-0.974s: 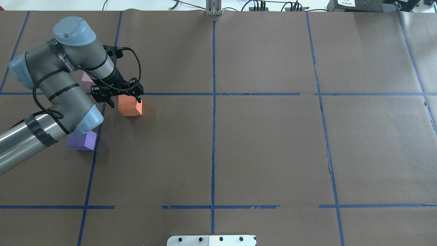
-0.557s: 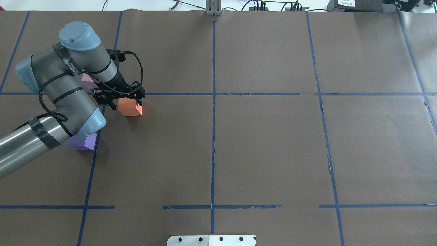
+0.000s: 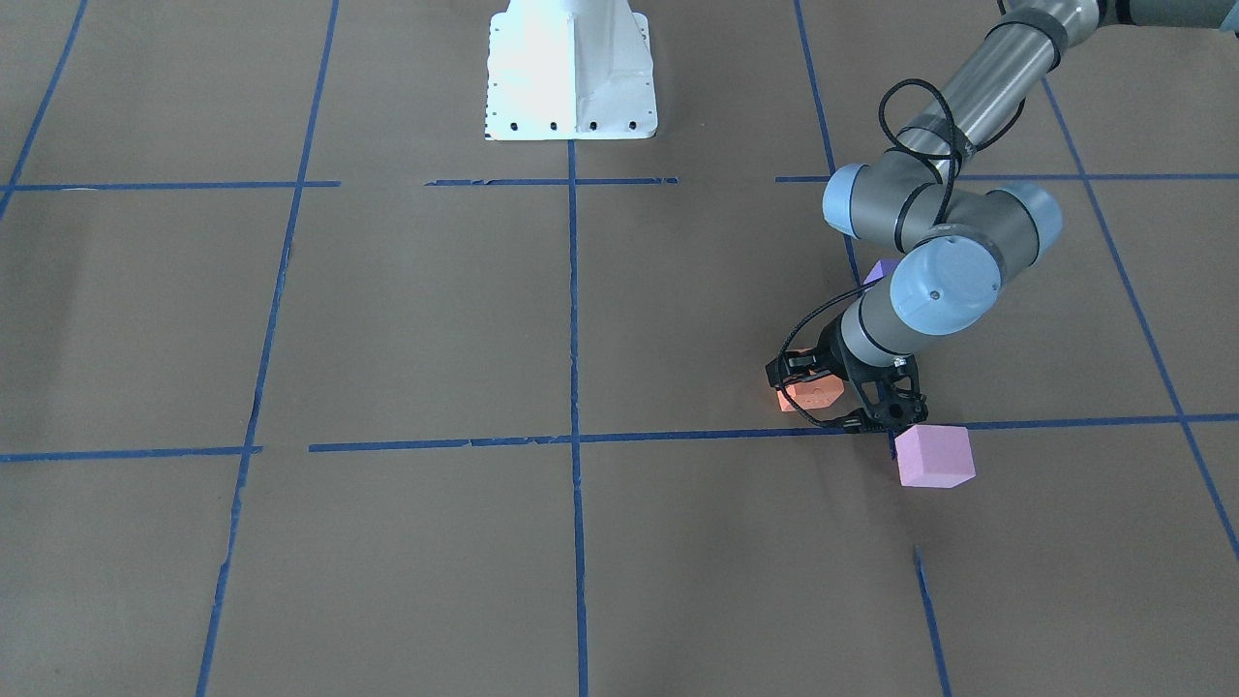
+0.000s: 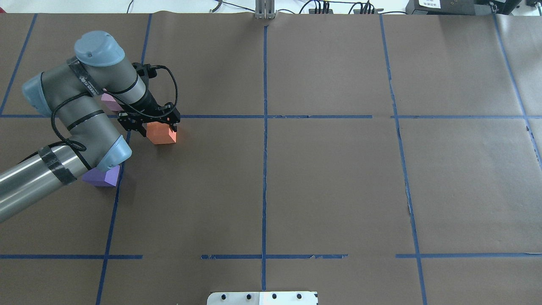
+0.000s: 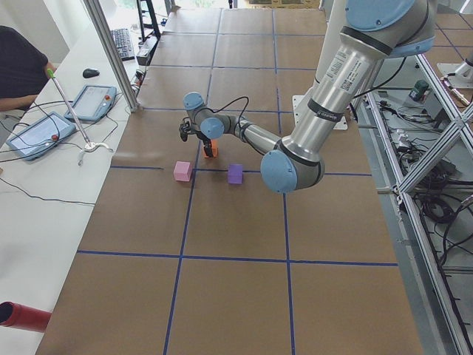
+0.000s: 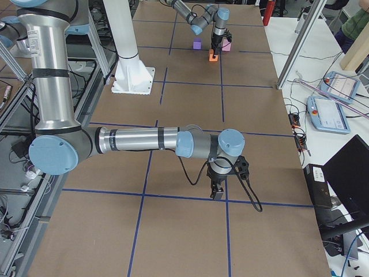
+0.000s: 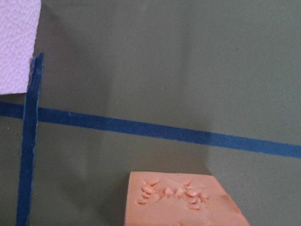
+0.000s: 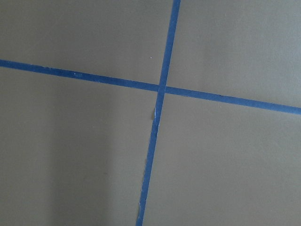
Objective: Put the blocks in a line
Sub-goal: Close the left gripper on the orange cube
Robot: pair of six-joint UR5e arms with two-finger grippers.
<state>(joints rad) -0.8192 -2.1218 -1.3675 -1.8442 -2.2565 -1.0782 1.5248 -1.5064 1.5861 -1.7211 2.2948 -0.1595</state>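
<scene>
The orange block sits on the brown paper just below a blue tape line. My left gripper is low over it, open, its fingers wider apart than the block; the front view shows the gripper and the block. The block's dented top fills the bottom of the left wrist view. The pale pink block lies beyond the tape line. The purple block is half hidden under my left arm. My right gripper shows only in the exterior right view; I cannot tell whether it is open or shut.
Blue tape lines divide the brown paper into squares. The white robot base stands at the near edge. In the exterior left view a side table with tablets and a metal post border the far edge.
My left gripper has settled lower around the orange block. The three blocks have not moved.
</scene>
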